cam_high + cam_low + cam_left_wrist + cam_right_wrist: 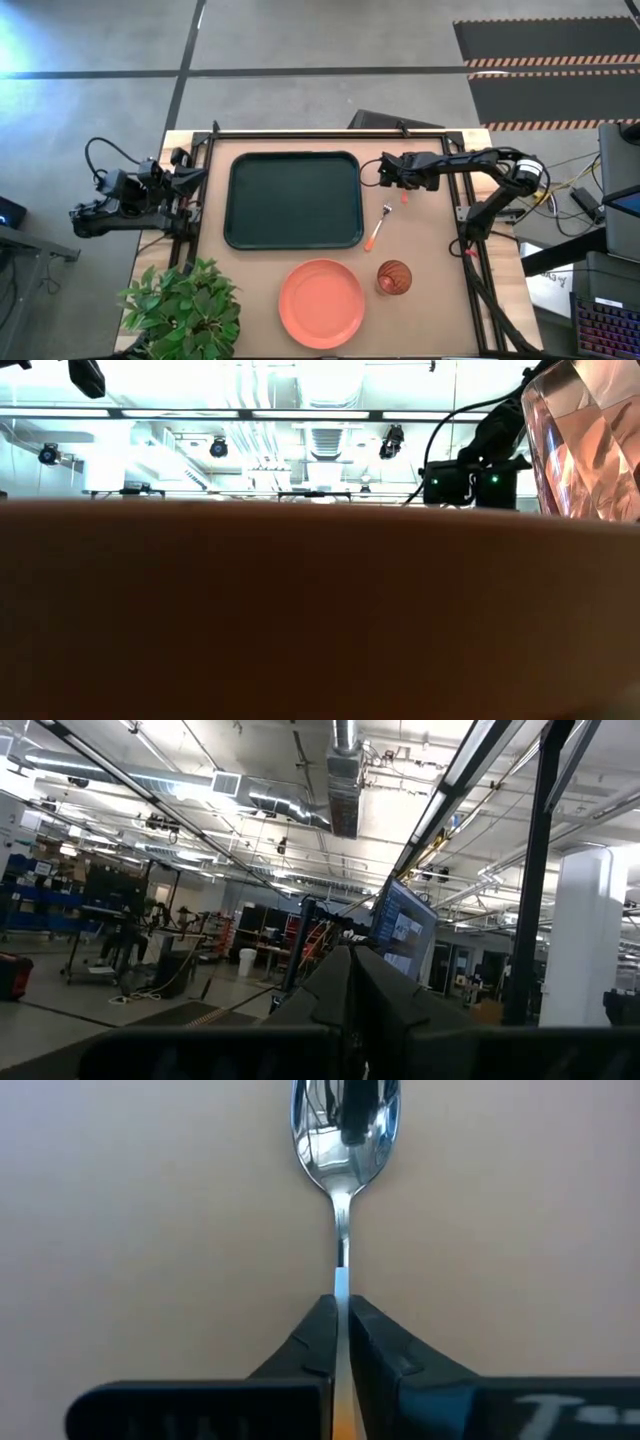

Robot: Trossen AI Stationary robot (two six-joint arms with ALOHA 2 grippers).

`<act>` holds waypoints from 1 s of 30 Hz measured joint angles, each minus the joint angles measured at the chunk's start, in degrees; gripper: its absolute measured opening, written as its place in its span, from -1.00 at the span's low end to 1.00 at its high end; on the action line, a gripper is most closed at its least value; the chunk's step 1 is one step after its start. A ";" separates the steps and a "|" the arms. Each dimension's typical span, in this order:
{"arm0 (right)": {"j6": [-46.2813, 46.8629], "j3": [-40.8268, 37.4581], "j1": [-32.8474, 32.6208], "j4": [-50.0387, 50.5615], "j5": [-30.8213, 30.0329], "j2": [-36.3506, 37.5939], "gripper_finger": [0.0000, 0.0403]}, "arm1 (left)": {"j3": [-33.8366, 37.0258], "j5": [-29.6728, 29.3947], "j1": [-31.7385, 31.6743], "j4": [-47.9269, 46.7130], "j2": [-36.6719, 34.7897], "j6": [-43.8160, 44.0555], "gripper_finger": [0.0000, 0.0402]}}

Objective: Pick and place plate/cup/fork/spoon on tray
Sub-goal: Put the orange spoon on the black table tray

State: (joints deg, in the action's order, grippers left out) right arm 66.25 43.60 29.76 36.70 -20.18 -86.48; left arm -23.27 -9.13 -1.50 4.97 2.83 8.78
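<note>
We see the tray (293,199) in the centre of the high view, and nothing lies in it, so we judge none of the four items placed yet. The right end effector (340,1330) is pressed together on the spoon (344,1140), pinching its handle, with the silver bowl pointing out ahead of the fingers over the bare desk (150,1230). In the high view that end effector (390,172) sits just right of the tray's upper right corner, so we take the spoon as the first item under way.

The fork (379,225) lies on the desk right of the tray, apart from it. The plate (321,303) rests at the lower centre of the frame, below the tray, and the cup (394,277) stands just right of the plate. All three look untouched.

The left end effector (190,180) waits at the left edge of the desk; in its wrist view its fingers (350,1000) are pressed together on nothing.
</note>
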 joint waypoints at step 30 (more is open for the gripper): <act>4.43 34.76 -24.20 8.82 1.72 -12.32 -0.96 | 0.00 -0.22 0.02 0.00 0.11 -0.13 -1.00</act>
State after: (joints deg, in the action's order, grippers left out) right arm 70.68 78.35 5.56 45.52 -18.47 -98.80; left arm -23.27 -9.34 -1.48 4.97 2.94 8.64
